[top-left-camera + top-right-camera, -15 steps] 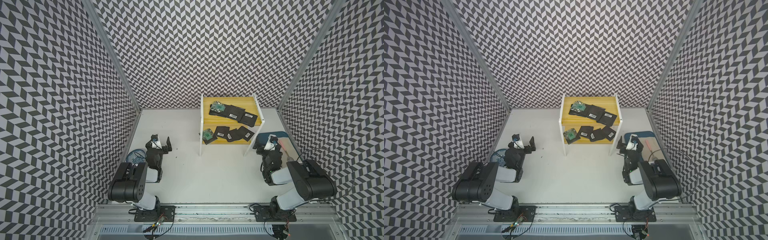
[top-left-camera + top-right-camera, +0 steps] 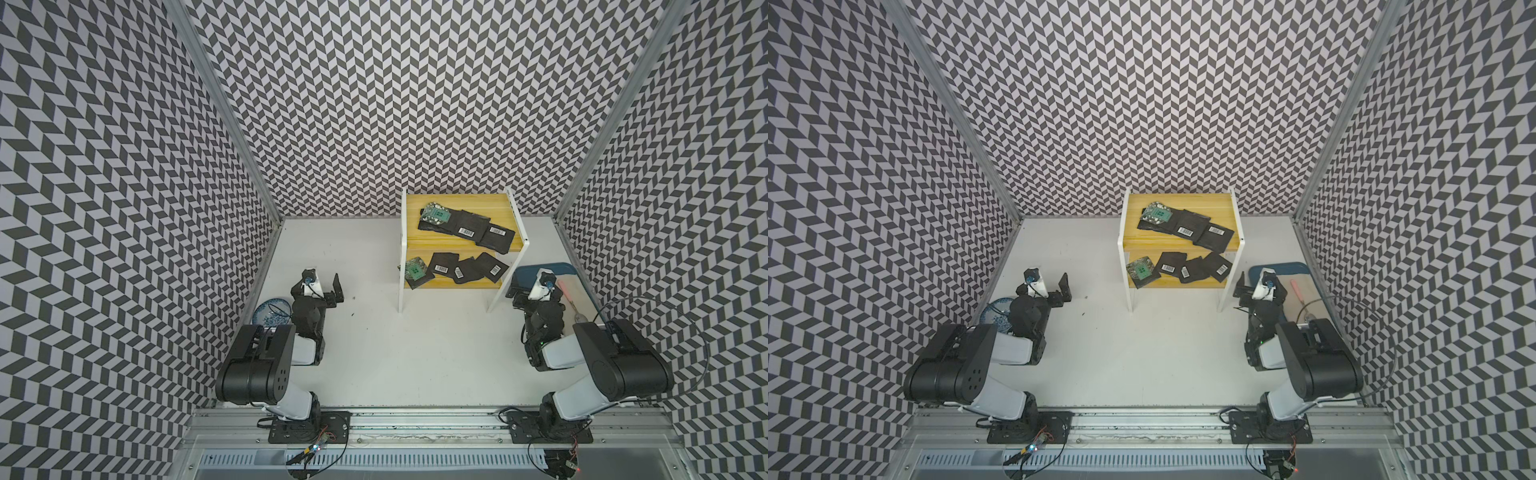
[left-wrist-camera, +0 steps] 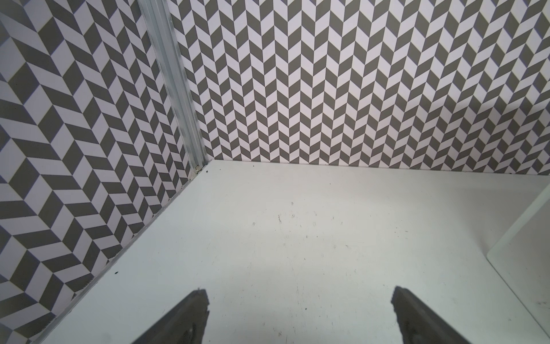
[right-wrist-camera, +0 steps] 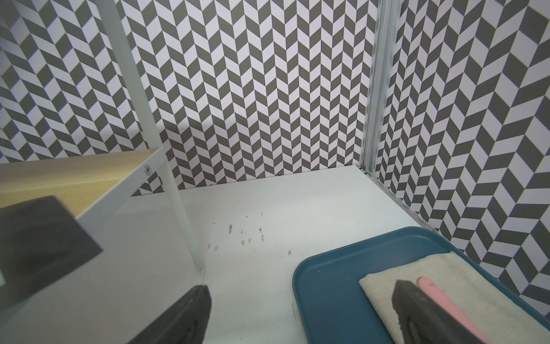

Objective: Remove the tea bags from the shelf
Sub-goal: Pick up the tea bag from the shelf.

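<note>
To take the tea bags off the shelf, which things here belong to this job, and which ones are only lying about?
Belong to the job:
- tea bags, lying on both tiers
- shelf
- left gripper and right gripper, both open and empty

Only lying about:
- blue tray
- beige cloth in the tray
- pink-handled spoon on the cloth
- patterned bowl beside the left arm

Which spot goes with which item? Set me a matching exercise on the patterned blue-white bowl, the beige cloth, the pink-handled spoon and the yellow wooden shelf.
Things:
1. patterned blue-white round bowl
2. beige woven cloth
3. pink-handled spoon
4. yellow wooden two-tier shelf

Places:
A. lying on the cloth
B. by the back wall, holding black square tea bags
C. on the white table beside the left arm
D. inside the dark blue rectangular tray

Pairs: 1-C, 2-D, 3-A, 4-B.
</note>
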You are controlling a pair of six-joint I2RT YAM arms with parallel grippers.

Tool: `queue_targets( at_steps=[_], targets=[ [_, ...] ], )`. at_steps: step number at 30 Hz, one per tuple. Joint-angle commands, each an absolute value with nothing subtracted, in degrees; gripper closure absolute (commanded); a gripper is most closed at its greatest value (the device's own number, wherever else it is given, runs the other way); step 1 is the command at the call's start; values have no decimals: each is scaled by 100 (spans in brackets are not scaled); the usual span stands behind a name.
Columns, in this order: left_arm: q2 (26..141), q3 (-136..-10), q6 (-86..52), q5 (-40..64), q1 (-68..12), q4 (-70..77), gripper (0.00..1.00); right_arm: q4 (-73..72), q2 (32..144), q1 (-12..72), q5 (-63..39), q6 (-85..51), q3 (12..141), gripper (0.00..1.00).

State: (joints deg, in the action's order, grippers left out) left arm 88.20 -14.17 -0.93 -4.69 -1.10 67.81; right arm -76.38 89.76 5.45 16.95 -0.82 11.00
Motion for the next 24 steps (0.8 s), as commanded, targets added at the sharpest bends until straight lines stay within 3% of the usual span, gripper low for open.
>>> queue_targets(
  at_steps=[1, 16, 20, 24],
  targets=[
    [8876, -1521, -40, -501, -132, 6986, 0, -7987, 9027, 573, 1756, -42, 1169, 1],
    [8844, -1508, -43, -512, -132, 6999, 0, -8060, 9018, 582, 1772, -29, 1135, 1],
    [8398, -2421, -119, -755, -167, 5118, 0, -7144, 8404, 634, 2037, -56, 1445, 1],
    [8043, -2559, -4, -694, -265, 4747, 0, -6210, 7455, 593, 2309, -343, 1612, 1]
  ],
)
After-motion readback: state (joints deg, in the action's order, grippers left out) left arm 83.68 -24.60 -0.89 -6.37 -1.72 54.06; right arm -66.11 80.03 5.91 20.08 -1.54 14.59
